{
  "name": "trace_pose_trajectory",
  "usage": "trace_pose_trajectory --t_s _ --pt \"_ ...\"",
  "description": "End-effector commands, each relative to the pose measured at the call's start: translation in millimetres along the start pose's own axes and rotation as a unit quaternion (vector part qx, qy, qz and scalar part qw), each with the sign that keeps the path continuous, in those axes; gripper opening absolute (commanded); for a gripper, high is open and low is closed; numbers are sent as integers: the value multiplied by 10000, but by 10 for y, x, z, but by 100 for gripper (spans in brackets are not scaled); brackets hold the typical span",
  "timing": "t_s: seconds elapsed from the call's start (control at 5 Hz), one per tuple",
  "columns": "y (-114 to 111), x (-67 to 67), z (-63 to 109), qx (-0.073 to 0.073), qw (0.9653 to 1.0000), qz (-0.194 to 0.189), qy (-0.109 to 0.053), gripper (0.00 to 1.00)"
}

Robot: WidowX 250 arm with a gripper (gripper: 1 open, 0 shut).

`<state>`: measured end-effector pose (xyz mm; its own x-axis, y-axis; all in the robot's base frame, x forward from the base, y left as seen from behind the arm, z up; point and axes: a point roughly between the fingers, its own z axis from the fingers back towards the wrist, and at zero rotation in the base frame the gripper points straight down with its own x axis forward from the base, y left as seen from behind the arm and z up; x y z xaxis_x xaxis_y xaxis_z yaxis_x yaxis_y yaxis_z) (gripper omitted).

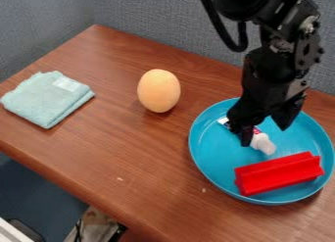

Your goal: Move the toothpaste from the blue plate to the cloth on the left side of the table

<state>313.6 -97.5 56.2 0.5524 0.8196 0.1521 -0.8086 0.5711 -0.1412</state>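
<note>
Closest to me, the red block (279, 173) lies in the blue plate (210, 148). Just behind it the toothpaste (262, 141) rests on the plate under the gripper (257, 125), jaws spread wide around it. Farther left sit 1 egg (159, 90) and the cloth (46, 97).

A: What's behind, on the far side?
B: A grey-blue wall (144, 16), evenly lit.
A: And near the front edge?
B: Dark floor (39, 202), something pale lying there, too blurred to tell.
</note>
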Motion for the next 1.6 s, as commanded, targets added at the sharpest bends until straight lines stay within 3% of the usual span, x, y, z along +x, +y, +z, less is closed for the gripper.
trace_pose_trajectory --t_s 0.0,1.2,1.4 --pt "-95 -11 155 -321 9994 -89 -85 100" --pt "-119 67 -173 -245 9997 31 -58 100" --pt "-131 83 -218 -236 9997 44 -57 0"
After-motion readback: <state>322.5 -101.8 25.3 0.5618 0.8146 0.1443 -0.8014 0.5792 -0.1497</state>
